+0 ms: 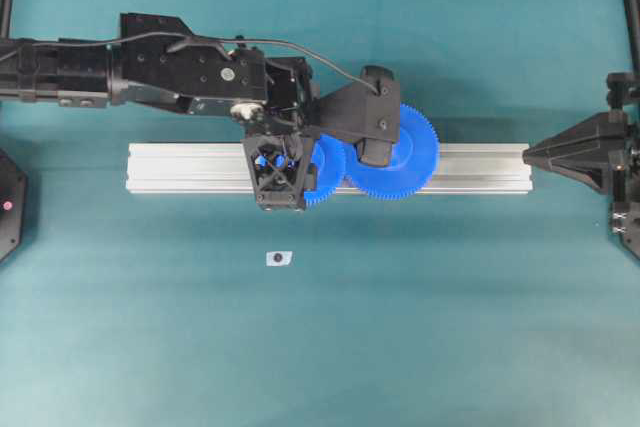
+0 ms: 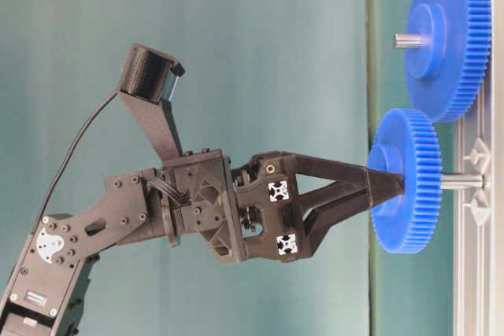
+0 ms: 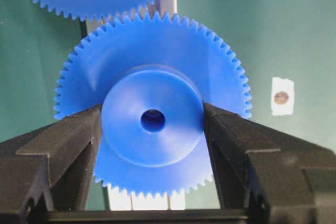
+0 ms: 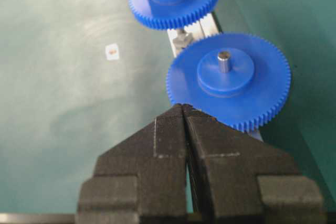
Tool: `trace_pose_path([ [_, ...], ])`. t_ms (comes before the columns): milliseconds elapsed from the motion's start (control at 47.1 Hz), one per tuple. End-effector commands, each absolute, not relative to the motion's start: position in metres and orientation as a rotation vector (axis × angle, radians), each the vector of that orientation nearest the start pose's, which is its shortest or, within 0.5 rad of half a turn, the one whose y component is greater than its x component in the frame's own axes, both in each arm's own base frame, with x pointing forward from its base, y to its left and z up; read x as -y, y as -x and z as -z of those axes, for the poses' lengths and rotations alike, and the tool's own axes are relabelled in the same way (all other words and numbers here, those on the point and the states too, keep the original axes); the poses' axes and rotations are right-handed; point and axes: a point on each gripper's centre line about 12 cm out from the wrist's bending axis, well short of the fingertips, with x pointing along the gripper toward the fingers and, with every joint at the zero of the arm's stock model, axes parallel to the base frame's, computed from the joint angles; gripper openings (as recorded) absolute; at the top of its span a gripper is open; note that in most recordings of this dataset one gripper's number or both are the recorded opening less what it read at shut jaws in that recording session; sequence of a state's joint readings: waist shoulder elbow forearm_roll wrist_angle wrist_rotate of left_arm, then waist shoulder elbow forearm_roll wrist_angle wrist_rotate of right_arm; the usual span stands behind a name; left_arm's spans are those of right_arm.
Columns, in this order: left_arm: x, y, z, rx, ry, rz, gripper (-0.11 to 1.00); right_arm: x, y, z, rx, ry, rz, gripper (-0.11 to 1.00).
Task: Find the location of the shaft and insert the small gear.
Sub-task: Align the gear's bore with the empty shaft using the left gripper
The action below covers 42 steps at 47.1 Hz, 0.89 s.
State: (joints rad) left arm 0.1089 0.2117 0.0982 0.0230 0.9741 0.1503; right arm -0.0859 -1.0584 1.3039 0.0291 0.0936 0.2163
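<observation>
Insertion step in hand. Overhead view: the left arm (image 1: 160, 67) reaches over the aluminium rail (image 1: 180, 167) lying across the bench (image 1: 450, 337). The left jaws stand over the small gear (image 1: 322, 184), whose teeth show just beside those of the large gear (image 1: 412, 162). The right arm (image 1: 590, 152) sits at the rail's other end, well apart from both gears, and a small white tag (image 1: 279, 258) lies on the bench near the rail. Table-level view: the left jaws are clamped on the raised hub of the small gear. The shaft (image 2: 461, 181) shows as a bare silvery length between the gear's back face and the rail. The gear is therefore in line with the shaft but, by my judgement, not yet seated. How far the shaft has entered the bore cannot be told. Left wrist view: both jaws press the sides of the hub; the centre hole looks dark and no shaft end is seen in it. The large gear's teeth lie close above, but whether the two sets mesh cannot be told. Right wrist view: the right jaws are together and hold nothing, pointing toward the large gear on its own grey pin (image 4: 224, 60). Next move, as judged: press the small gear along the shaft toward the rail, keeping the bore square and letting the teeth engage the large gear, with release only once it is seated
</observation>
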Motion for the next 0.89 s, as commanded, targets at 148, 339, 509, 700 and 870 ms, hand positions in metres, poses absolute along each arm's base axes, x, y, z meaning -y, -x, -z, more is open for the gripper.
trace_pose_path([
  [148, -0.0556, -0.4390, -0.2093, -1.269, -0.081, -0.020, 0.64, 0.0148, -0.1719, -0.2190, -0.312, -0.270, 0.126, 0.01],
  [339, -0.0556, -0.4380, -0.2098, -1.280, -0.076, -0.022, 0.64, 0.0148, -0.1721, -0.2196, -0.311, -0.268, 0.125, 0.01],
  [509, -0.0554, -0.4366, -0.2115, -1.285, -0.075, -0.022, 0.64, 0.0150, -0.1720, -0.2195, -0.312, -0.269, 0.127, 0.01],
  [700, -0.0553, -0.4353, -0.2118, -1.294, -0.076, -0.021, 0.69, 0.0148, -0.1718, -0.2195, -0.313, -0.267, 0.125, 0.01],
  [870, -0.0538, -0.4340, -0.2118, -1.307, -0.076, -0.017, 0.69, 0.0147, -0.1720, -0.2194, -0.317, -0.268, 0.126, 0.01],
])
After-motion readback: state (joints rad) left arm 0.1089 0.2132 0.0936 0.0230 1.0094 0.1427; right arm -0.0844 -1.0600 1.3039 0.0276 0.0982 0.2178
